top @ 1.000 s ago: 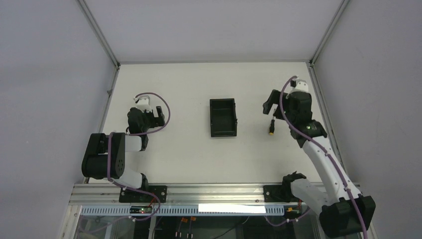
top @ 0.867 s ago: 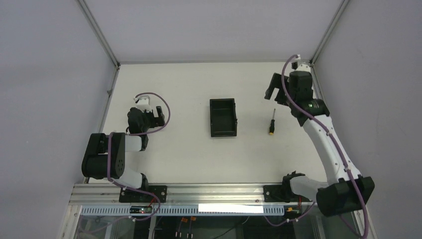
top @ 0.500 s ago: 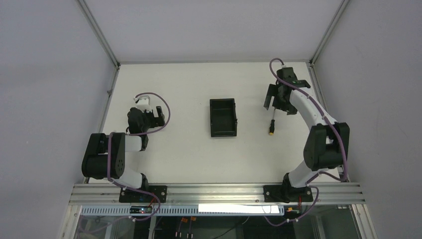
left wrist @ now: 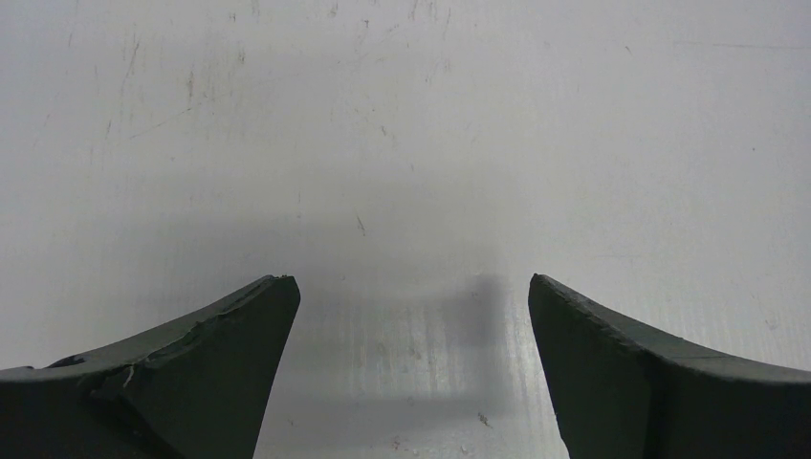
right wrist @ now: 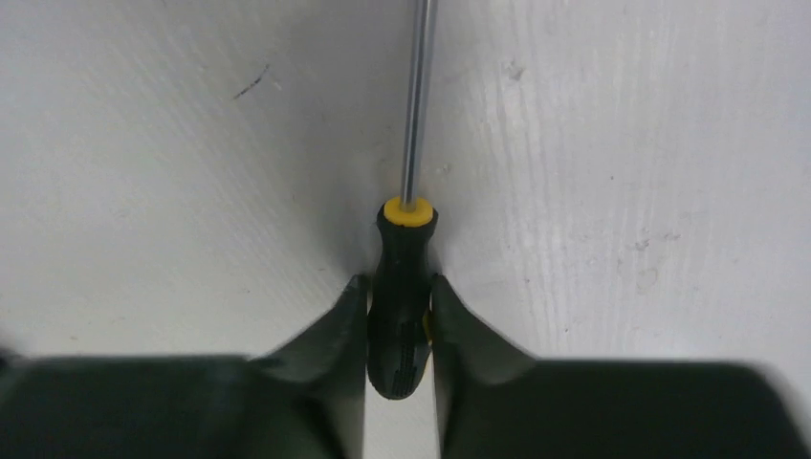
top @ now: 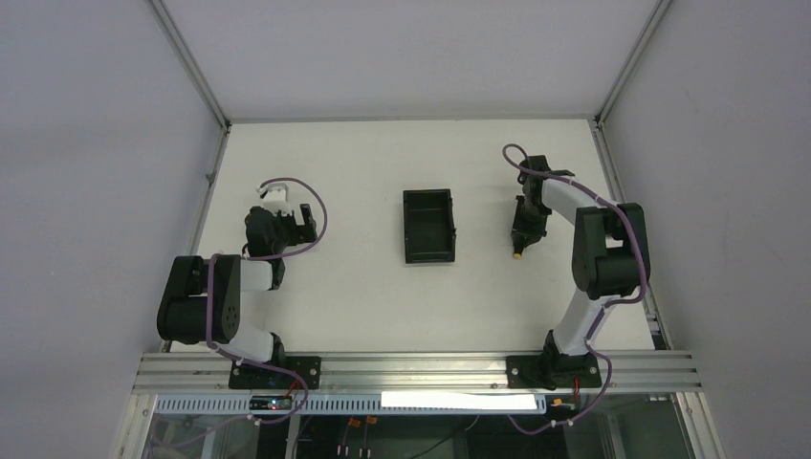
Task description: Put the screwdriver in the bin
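The screwdriver (right wrist: 402,277) lies on the white table, black handle with a yellow collar and a thin metal shaft running away from the wrist camera. My right gripper (right wrist: 400,287) is shut on its handle, one finger pressed to each side. From above, the right gripper (top: 525,226) stands low over the screwdriver (top: 517,253), whose yellow end peeks out below it. The black bin (top: 427,226) sits at the table's middle, to the left of that grip. My left gripper (left wrist: 411,287) hangs open over bare table, far left of the bin (top: 289,222).
The white table (top: 363,287) is bounded by grey walls on the left, back and right. A metal rail (top: 411,368) carries both arm bases along the near edge.
My right arm swung back from the far right corner, came down over the screwdriver, and its fingers went from wide open to shut on the handle. The left arm has not moved.
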Controlling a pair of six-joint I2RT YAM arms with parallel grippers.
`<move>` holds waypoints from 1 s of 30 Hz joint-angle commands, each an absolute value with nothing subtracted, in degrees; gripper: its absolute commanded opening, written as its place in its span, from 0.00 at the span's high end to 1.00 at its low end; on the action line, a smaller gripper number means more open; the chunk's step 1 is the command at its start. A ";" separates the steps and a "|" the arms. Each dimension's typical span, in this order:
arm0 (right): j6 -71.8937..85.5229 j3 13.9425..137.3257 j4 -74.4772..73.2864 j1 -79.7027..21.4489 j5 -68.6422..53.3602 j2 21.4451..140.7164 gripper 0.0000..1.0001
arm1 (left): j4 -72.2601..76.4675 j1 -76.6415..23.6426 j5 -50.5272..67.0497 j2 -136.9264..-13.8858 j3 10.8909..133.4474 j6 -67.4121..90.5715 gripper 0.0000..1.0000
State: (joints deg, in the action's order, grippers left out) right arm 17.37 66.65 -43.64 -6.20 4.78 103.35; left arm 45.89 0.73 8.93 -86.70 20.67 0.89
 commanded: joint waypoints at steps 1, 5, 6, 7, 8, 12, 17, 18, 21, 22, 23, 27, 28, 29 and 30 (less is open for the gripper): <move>16.18 65.50 -41.97 -6.13 5.86 103.88 0.91 | 47.72 0.36 8.18 -86.31 21.09 1.07 0.00; 14.59 69.29 -47.55 -6.23 7.64 101.61 1.00 | 47.68 0.40 8.27 -86.31 21.09 1.14 0.00; 14.24 70.88 -49.33 -6.24 7.77 100.77 1.00 | 47.74 0.36 8.27 -86.31 21.09 1.11 0.00; 13.77 72.60 -51.51 -6.24 7.72 100.00 1.00 | 47.65 0.35 8.26 -86.31 21.09 1.08 0.00; 13.13 75.06 -53.73 -6.20 7.85 99.39 1.00 | 47.72 0.40 8.26 -86.31 21.14 1.14 0.00; 12.23 82.59 -63.45 -6.32 8.40 97.35 1.00 | 47.67 0.37 8.19 -86.28 21.09 1.12 0.00; 11.72 94.28 -72.98 -6.58 8.33 95.16 1.00 | 47.70 0.36 8.19 -86.31 21.11 1.13 0.00; 11.78 96.53 -74.55 -6.72 8.35 94.84 1.00 | 47.71 0.41 8.21 -86.30 21.10 1.12 0.00; 12.20 103.47 -79.69 -7.45 8.48 94.68 1.00 | 47.68 0.35 8.30 -86.26 21.09 1.14 0.00; 12.39 105.47 -80.88 -7.86 8.63 94.91 1.00 | 47.71 0.40 8.26 -86.29 21.09 1.10 0.00; 12.57 107.02 -81.73 -8.35 8.90 95.06 1.00 | 47.67 0.36 8.21 -86.31 21.09 1.13 0.00; 14.39 111.01 -82.21 -12.79 10.20 96.21 1.00 | 47.64 0.37 8.25 -86.30 21.12 1.14 0.00; 14.95 111.74 -81.87 -14.52 10.71 96.76 1.00 | 47.65 0.35 8.24 -86.26 21.10 1.10 0.00; 15.51 113.12 -81.52 -16.71 11.49 97.38 1.00 | 47.68 0.35 8.21 -86.29 21.09 1.14 0.00; 16.10 114.30 -80.92 -19.05 12.27 98.04 1.00 | 47.71 0.36 8.21 -86.28 21.09 1.10 0.00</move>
State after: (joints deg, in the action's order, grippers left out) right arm 13.63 109.40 -79.20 -12.40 9.50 96.95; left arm 45.87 0.73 8.93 -86.70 20.67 0.89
